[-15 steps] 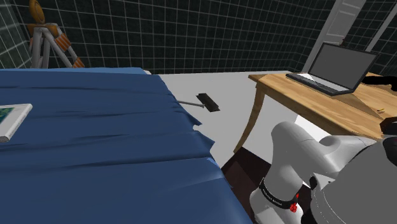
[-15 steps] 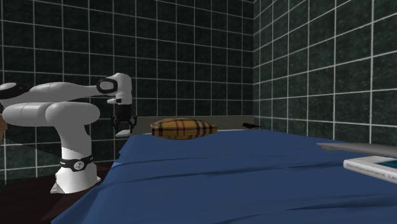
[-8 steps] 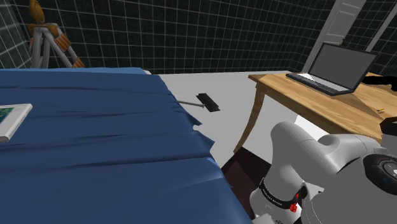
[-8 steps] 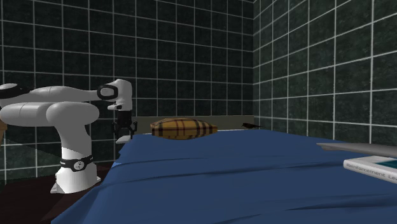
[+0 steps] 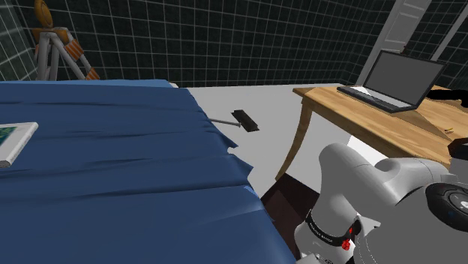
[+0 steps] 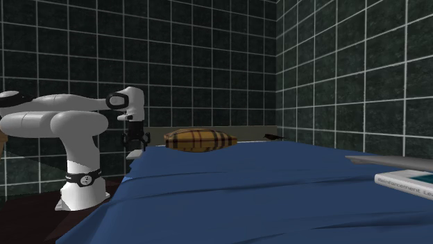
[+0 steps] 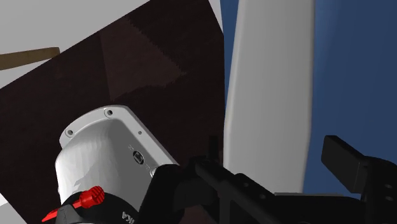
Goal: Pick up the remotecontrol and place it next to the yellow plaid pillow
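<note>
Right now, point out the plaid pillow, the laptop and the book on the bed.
plaid pillow [image 6: 200, 139]: second exterior view, middle of its striped side.
laptop [image 5: 403, 77]: shoulder view, centre of its open screen.
book [image 5: 13, 141]: shoulder view, on its cover.

A book [image 6: 406, 181] lying on the bed [image 6: 243, 194] at the second exterior view's right carries pale lettering along its edge. It seems to begin "Reinforcement Le" and is cut off by the frame. The black band [image 6: 83, 178] round the foot of the arm [image 6: 52, 125] bears a white logo and tiny lettering, too small to read.
</note>
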`<state>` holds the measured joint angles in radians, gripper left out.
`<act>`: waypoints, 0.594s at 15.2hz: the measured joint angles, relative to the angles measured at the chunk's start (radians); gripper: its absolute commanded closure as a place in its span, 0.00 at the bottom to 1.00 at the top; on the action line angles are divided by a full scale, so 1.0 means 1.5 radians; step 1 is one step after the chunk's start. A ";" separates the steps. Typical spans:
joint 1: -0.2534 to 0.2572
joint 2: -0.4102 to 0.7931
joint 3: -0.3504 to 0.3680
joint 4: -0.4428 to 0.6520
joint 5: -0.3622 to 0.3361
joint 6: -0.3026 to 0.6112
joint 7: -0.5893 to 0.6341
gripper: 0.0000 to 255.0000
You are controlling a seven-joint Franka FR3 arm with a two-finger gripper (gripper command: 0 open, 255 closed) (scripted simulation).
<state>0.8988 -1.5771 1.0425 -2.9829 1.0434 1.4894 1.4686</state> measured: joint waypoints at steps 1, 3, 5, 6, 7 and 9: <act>0.000 0.000 0.000 0.000 0.000 0.000 0.000 0.00; 0.000 0.000 0.000 0.000 0.000 0.000 0.000 0.00; 0.000 0.000 0.000 0.000 0.000 0.000 0.000 0.00; 0.000 -0.004 -0.017 0.008 -0.015 -0.009 0.001 0.00; 0.000 -0.008 -0.040 0.018 -0.038 -0.019 -0.001 0.00; -0.001 -0.017 -0.080 0.048 -0.078 -0.038 -0.002 0.00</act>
<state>0.8974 -1.6020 0.9221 -2.9107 0.9271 1.4328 1.4655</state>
